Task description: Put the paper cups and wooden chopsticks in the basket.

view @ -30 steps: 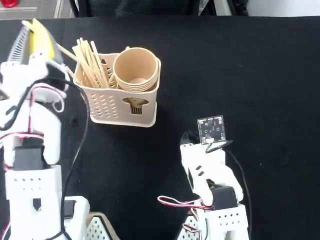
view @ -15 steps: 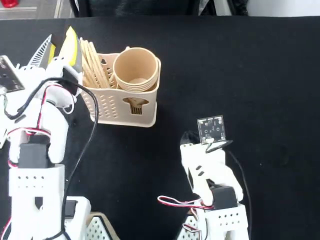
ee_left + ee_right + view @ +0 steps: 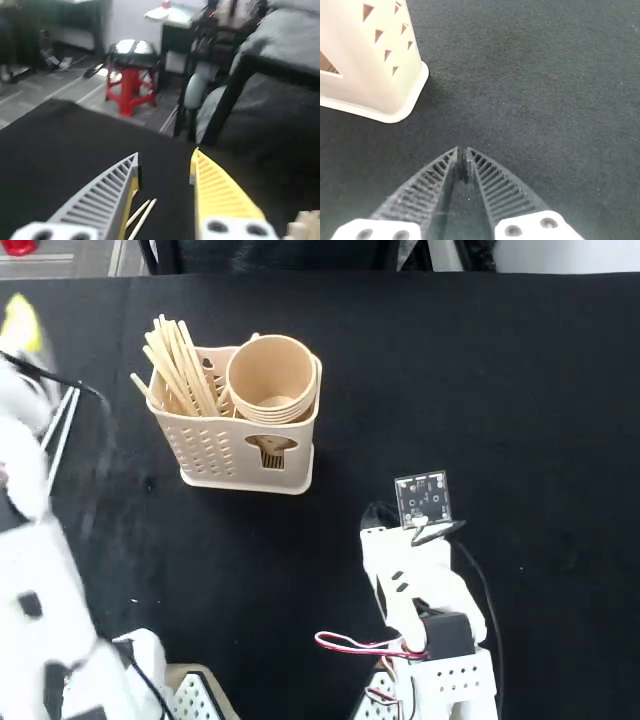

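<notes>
The left gripper (image 3: 165, 153) is partly open, near the cream plastic basket (image 3: 240, 455), which holds the tan stacked paper cups (image 3: 270, 380) and pale wooden chopsticks (image 3: 180, 365) (leaning, fanned). The right gripper (image 3: 461, 151), pinched closed, has that basket ahead.

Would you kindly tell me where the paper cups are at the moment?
In the high view, the paper cups sit nested inside the basket, in its right-hand compartment, with the wooden chopsticks standing just to their left.
</notes>
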You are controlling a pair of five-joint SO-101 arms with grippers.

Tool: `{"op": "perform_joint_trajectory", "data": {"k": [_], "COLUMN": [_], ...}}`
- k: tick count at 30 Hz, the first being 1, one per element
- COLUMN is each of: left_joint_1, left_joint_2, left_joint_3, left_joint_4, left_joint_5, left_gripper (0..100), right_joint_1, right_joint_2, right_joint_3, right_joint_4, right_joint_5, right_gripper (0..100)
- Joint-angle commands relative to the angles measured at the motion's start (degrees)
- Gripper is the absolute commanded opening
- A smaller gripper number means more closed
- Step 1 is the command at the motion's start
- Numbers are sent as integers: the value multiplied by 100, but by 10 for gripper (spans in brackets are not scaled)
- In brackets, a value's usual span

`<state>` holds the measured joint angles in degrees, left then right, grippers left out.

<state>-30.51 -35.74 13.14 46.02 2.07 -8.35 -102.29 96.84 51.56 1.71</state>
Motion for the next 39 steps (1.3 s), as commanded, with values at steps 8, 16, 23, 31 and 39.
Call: {"op": "perform_joint_trajectory", "data": {"k": [8,16,23,31,39], "left_joint_1": [-532,-435,-321,-268,-321], "left_joint_2": [3947,7130,9785,11314,11314], "left_joint_3": [-2396,-5095,-8655,-10281,-9991], "left_joint_4": [1407,2163,3358,3666,3903], "left_joint_5": [-2347,-2541,-2541,-2708,-2813], "left_gripper": [174,200,222,220,135], "right_joint_1": [70,70,70,70,70], "right_joint_2": [-66,-57,-57,-57,-57], "right_joint_3": [-4,-4,-4,-4,-4], "right_joint_4": [0,0,0,0,0], "right_joint_5": [62,62,62,62,62], "right_gripper": [15,15,15,15,15]}}
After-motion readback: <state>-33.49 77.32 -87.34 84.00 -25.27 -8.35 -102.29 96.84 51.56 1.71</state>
